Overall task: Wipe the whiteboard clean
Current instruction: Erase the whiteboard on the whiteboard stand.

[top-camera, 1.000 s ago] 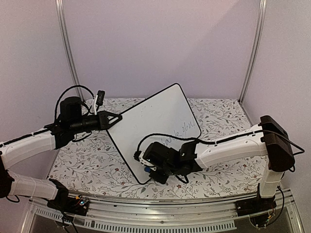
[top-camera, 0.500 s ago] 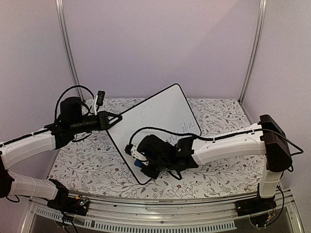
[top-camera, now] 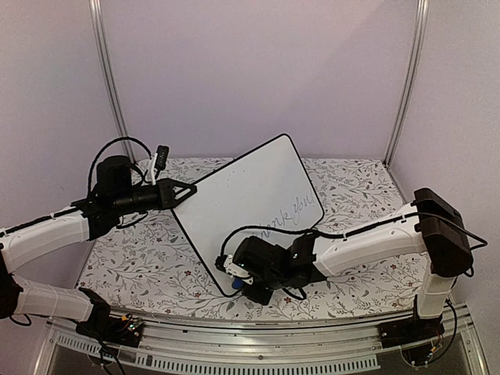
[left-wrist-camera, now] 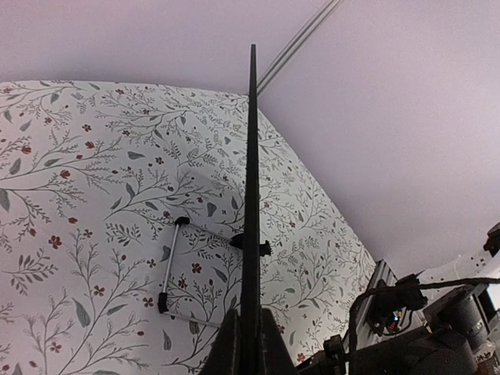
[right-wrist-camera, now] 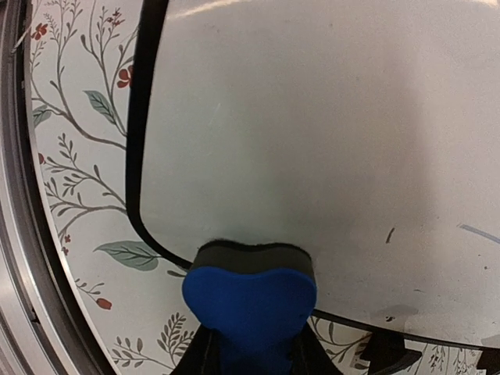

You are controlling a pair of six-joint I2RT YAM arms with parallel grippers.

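The glossy white, black-framed whiteboard [top-camera: 250, 199] stands tilted on the floral tablecloth [top-camera: 141, 250], its left edge pinched in my closed left gripper [top-camera: 181, 190]. My right gripper [top-camera: 236, 270], clamped on the blue foam eraser block [right-wrist-camera: 250, 293], has swept back to the near corner. The thin handwriting [top-camera: 285, 217] is not yet erased.

Left arm [top-camera: 47, 238] comes in over the left edge of the table [top-camera: 133, 258], forearm near level, wrist pointing toward the middle; left gripper [top-camera: 187, 189] is pinched tight on the thin edge of the whiteboard [top-camera: 250, 195], fingers [left-wrist-camera: 228, 348] flat on either side of it; right arm [top-camera: 367, 238] rises at the near right corner, elbow up, forearm stretching low along the near edge; right gripper [top-camera: 238, 275] is tipped down, jaws clamped on the blue eraser [right-wrist-camera: 250, 293].
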